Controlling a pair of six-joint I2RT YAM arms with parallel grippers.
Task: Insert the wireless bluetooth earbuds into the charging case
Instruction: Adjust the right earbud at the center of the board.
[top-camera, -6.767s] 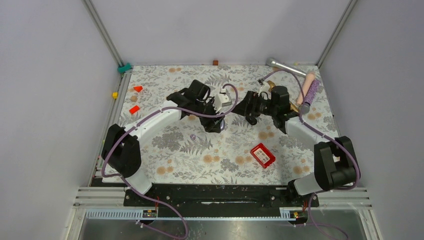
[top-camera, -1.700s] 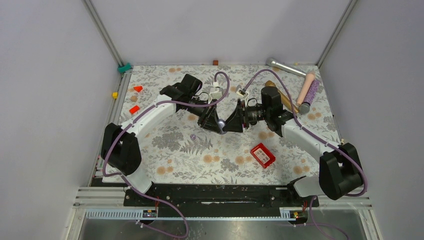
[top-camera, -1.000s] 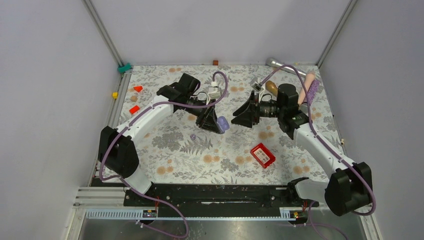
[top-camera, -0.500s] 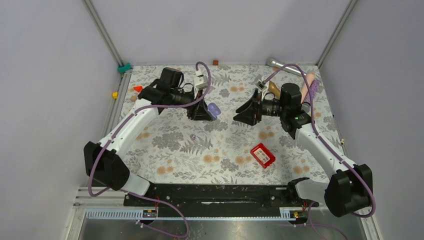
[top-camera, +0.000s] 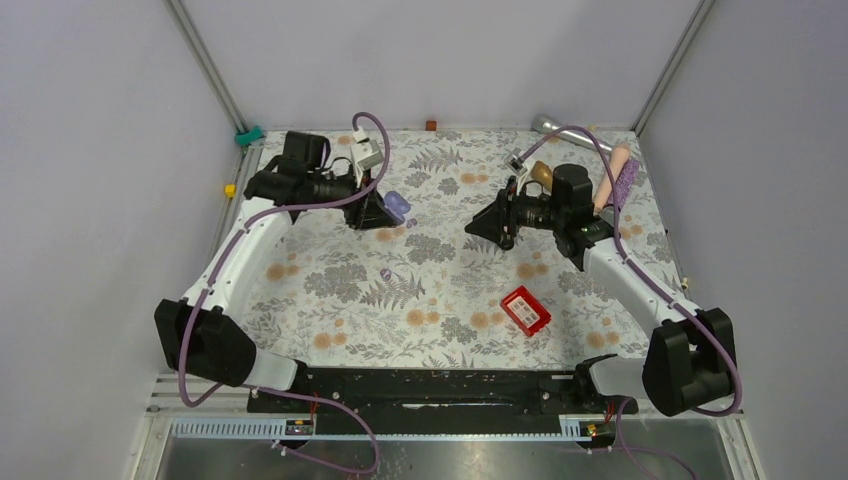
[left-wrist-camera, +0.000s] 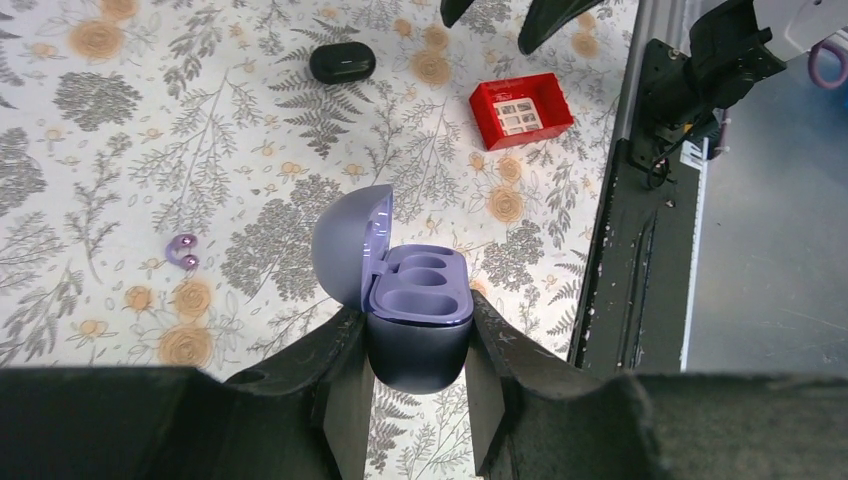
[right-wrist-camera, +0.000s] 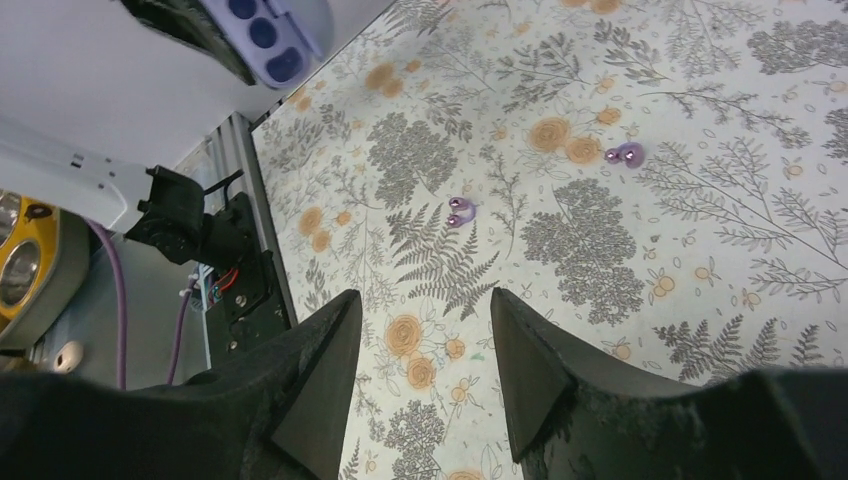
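The left gripper (left-wrist-camera: 418, 330) clamps the open lilac oval plastic charging case (left-wrist-camera: 420, 300), wells empty; both tiny pale purple earbuds (right-wrist-camera: 461, 211) (right-wrist-camera: 627, 154) lie loose ahead of the partly open, empty right gripper (right-wrist-camera: 423, 300).

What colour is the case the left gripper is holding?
The case is lavender purple, shown best in the left wrist view.

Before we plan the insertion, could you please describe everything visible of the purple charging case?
The purple charging case is a smooth, rounded, plastic-looking shell, clamped at its base in the left pincer and held off the floral table. Its domed lid stands hinged open, and both oval earbud wells are empty.
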